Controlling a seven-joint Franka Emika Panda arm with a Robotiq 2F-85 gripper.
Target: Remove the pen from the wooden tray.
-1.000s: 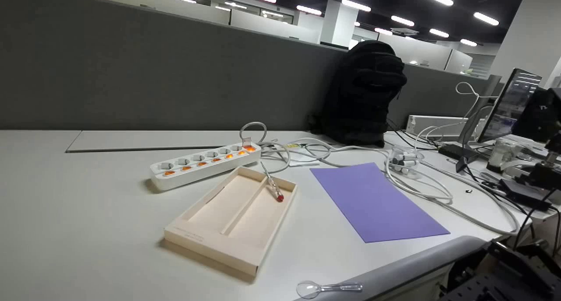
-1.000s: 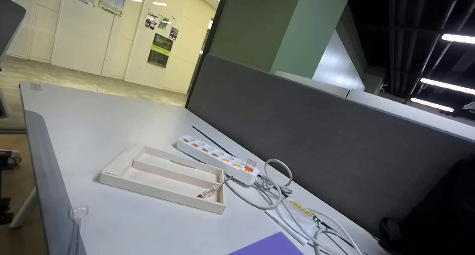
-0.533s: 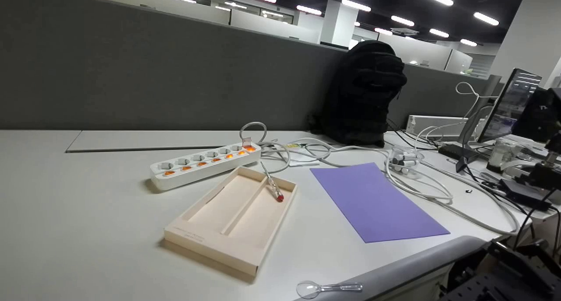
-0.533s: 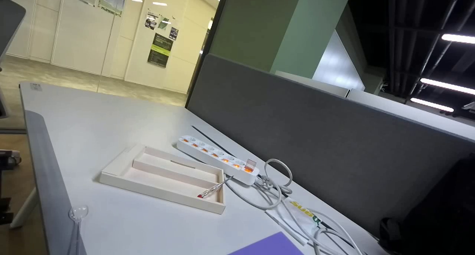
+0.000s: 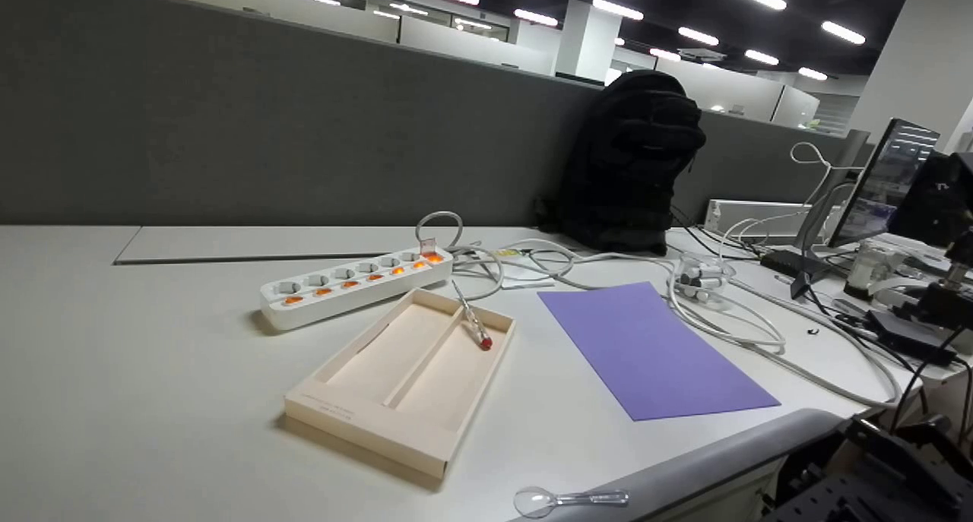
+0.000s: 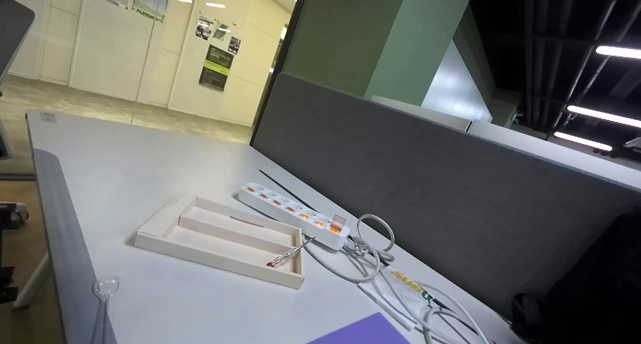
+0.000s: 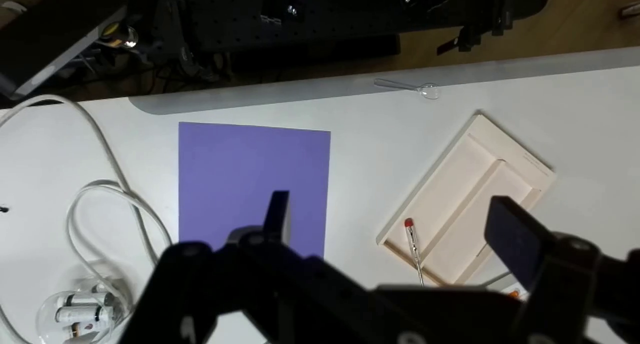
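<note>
The pen [image 5: 473,321], a slim, clear-looking shaft with a red end and a thin grey tip, lies tilted in the wooden tray [image 5: 372,431], its red end in the compartment farther from the power strip [image 5: 334,309] and its tip reaching out over the end rim. The tray is pale beige, smooth and shallow, a rectangle with low straight rims; the strip, white and blocky, sits just beside it on the white table [image 5: 152,400]. Farther out are a flat purple sheet [image 5: 657,351], a transparent spoon [image 5: 535,501] and a black backpack [image 5: 638,157] against the grey partition [image 5: 304,127]. In the wrist view the dark gripper [image 7: 390,204], its fingers [image 7: 515,239] wide apart, covers part of the sheet and most of the strip. In an exterior view the lower edge cuts off the sheet and the spoon's handle [image 6: 101,316]. I count one pen, two compartments in the tray with one divider [image 5: 426,360] between them, six sockets and seven orange switches on the strip; the looping cables [image 7: 112,156] cannot be counted.
</note>
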